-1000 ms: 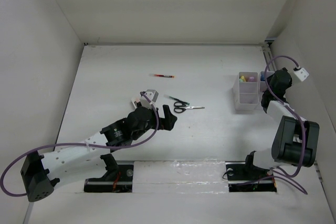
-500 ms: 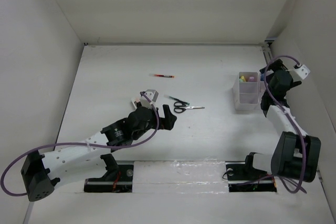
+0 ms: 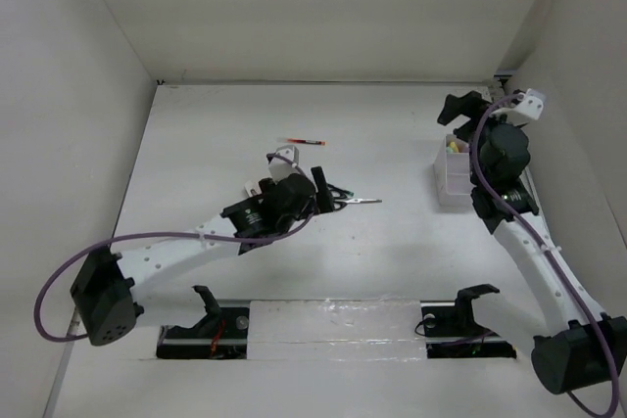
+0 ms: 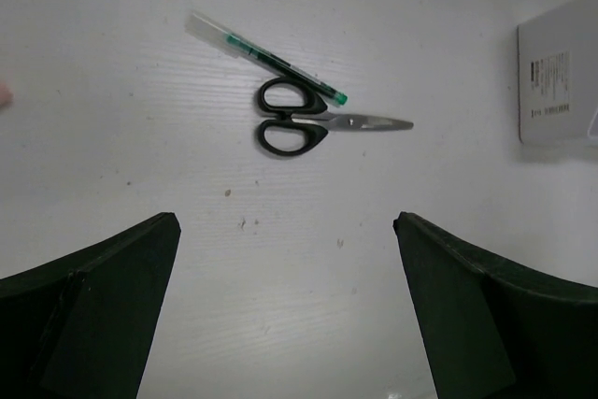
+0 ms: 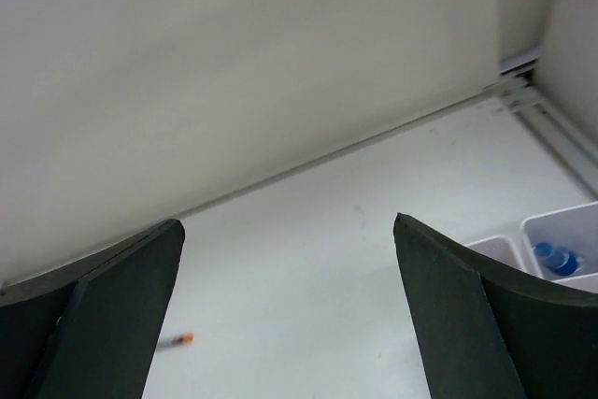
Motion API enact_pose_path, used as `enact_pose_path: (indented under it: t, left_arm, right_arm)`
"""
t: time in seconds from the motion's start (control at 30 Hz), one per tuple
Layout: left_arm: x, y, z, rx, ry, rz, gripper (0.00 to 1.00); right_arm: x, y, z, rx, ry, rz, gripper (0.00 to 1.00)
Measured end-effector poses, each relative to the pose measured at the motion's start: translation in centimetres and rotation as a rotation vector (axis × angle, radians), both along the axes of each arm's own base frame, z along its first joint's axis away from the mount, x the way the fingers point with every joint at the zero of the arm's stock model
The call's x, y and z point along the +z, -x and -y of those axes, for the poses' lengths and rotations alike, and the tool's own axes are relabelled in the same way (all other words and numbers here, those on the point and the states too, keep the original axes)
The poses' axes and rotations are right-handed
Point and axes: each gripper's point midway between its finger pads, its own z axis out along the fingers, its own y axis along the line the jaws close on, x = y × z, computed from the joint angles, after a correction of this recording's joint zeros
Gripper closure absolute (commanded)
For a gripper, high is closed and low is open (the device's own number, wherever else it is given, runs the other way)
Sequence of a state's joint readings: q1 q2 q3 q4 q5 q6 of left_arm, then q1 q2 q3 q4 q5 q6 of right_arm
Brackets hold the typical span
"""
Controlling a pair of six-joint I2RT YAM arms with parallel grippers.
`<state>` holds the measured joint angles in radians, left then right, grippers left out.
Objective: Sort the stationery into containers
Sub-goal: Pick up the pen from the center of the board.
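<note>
Black-handled scissors [image 4: 297,124] lie shut on the table, with a thin green-tipped pen [image 4: 271,61] slanting against their handles. My left gripper [image 4: 285,223] is open just short of them, nothing between its fingers; in the top view it [image 3: 315,186] sits right beside the scissors [image 3: 351,201]. A red pen [image 3: 304,142] lies farther back. The white containers [image 3: 458,175] stand at the right, with coloured markers [image 3: 453,147] in one. My right gripper [image 3: 460,110] is open and empty above their far end. A blue-capped bottle [image 5: 558,259] rests in a bin [image 5: 523,249].
White enclosure walls close off the left, back and right. A metal rail [image 5: 551,128] runs along the right wall beside the bins. The red pen's tip [image 5: 179,339] shows low in the right wrist view. The side of a bin [image 4: 558,81] shows at the left wrist view's right edge.
The right gripper has opened and risen from the bins toward the back. The left arm has reached forward, bringing its open gripper up to the scissors.
</note>
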<state>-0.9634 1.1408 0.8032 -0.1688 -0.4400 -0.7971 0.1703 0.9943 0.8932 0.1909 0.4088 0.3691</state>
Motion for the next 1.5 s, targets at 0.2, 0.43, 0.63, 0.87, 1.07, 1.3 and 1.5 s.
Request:
enact_pose_path:
  t: [0.2, 0.43, 0.63, 0.87, 1.07, 1.3, 1.5]
  left_arm:
    - [-0.8, -4.4, 1.2, 0.198, 0.004, -0.108, 0.0]
    - [-4.1, -7.1, 2.3, 0.402, 0.055, -0.245, 0.0]
    - [-6.2, -9.8, 5.4, 0.539, 0.097, -0.323, 0.01]
    - [-9.7, -9.9, 5.3, 0.668, 0.074, -0.393, 0.07]
    - [-10.7, -11.2, 6.0, 0.737, 0.074, -0.407, 0.1]
    - [-11.8, -11.6, 4.6, 0.802, 0.056, -0.427, 0.22]
    - [-12.4, -12.3, 4.3, 0.827, 0.041, -0.425, 0.24]
  right_arm:
    - [-2.8, 3.0, -5.0, 0.195, 0.041, -0.049, 0.0]
    - [-4.9, 8.4, -7.1, 0.32, -0.048, -0.009, 0.01]
    - [-3.7, 10.9, -8.3, 0.403, -0.114, 0.064, 0.04]
    - [-3.9, 12.3, -11.0, 0.548, -0.128, 0.054, 0.06]
    - [-4.4, 13.8, -12.4, 0.635, -0.141, 0.059, 0.07]
    - [-5.7, 14.5, -13.1, 0.683, -0.153, 0.037, 0.1]
    - [-6.0, 14.8, -13.3, 0.696, -0.161, 0.032, 0.11]
